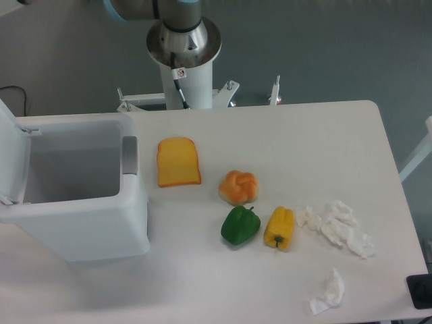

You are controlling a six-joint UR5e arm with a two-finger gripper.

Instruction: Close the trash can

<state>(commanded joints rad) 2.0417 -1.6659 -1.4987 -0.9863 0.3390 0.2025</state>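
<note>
The gripper seems wholly out of view (state untellable), trash can (81,223) lid up.

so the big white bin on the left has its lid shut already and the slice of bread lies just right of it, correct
Not quite. In the camera view the large boxy white plastic trash can stands open: its flat white lid is tipped up at the left edge and the hollow inside shows. The flat orange-yellow bread slice does lie just right of it.

Bright, even overhead light, soft faint shadows, mild overall softness, no glare or edge distortion.
</note>
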